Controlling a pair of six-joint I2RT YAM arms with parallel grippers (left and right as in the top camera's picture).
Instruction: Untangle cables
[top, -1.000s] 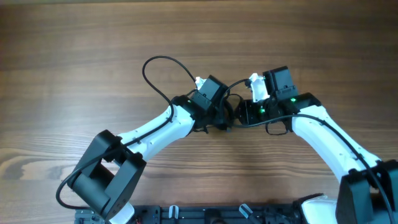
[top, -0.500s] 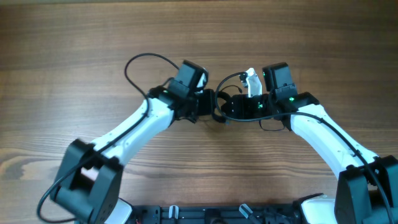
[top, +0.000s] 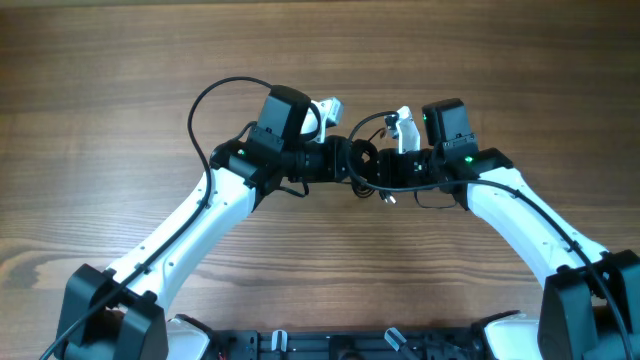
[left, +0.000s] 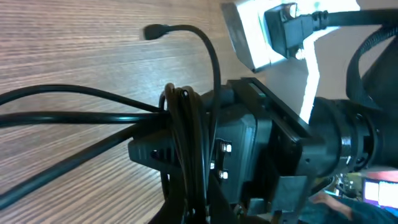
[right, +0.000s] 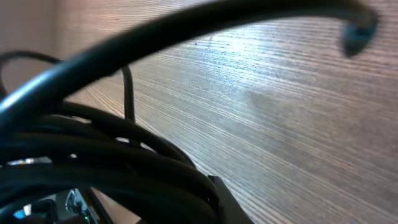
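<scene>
My left gripper (top: 341, 162) is clamped tight on the cables (left: 185, 140), mid-table (top: 110, 70) between both grippers. In the left wrist view the bunch stands upright, with strands running off left. One plug (left: 152, 31) arches up, pointing left. My right gripper (top: 380, 172) meets the bunch; I cannot tell how far open it is.

The cables (top: 362, 165) are a few thin black cords drawn into one tight clump of small loops over the middle of the wooden counter (top: 120, 60). In the left wrist view the strands are gathered into a narrow upright bundle, with several cords fanning off to the left over the wood and one arching up to a small black plug (left: 155, 30). The right wrist view shows them close and blurred, stacked in curves, one cord sweeping across the top to a dark plug end (right: 359, 28).
</scene>
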